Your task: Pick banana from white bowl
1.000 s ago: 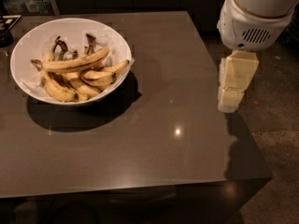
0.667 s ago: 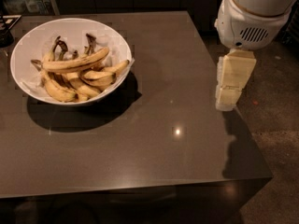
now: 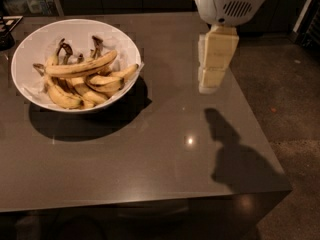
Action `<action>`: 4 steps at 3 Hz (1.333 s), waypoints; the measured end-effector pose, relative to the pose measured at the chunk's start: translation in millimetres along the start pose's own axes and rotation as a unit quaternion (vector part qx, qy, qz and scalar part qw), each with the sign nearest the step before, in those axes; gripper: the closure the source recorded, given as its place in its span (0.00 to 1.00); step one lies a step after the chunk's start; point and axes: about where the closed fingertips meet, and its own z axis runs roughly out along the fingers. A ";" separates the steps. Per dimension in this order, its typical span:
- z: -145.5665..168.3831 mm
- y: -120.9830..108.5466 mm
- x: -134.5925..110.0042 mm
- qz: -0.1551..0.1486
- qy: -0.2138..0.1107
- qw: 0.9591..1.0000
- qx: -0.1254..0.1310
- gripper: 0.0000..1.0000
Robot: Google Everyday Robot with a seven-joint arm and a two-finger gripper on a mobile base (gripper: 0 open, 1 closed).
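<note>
The white bowl [image 3: 30, 46] stands on the dark table at the upper left and holds several bananas. The banana [image 3: 82, 67], the longest one, lies across the top of the pile, gently curved, with a dark tip at each end. Shorter, more bent bananas with blackened stems lie under and behind it. My gripper [image 3: 207, 86] hangs from the white arm housing [image 3: 230, 1] above the table's right part, well to the right of the bowl and apart from it. It holds nothing.
The dark grey table [image 3: 150, 154] has its right edge just right of the gripper and its front edge near the bottom. Concrete floor [image 3: 290, 94] lies to the right. Dark cabinets stand behind the table.
The gripper and arm have moved left, over the table and closer to the bowl. The bowl and bananas have not moved on the table.
</note>
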 end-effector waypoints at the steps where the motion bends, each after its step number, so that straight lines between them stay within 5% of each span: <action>1: -1.9 -6.9 -23.7 -0.043 -0.022 0.999 -0.002 0.00; 2: -3.2 -7.4 -24.8 -0.046 -0.022 0.999 0.000 0.00; 4: 3.5 -43.3 -68.4 -0.084 -0.069 0.994 0.018 0.00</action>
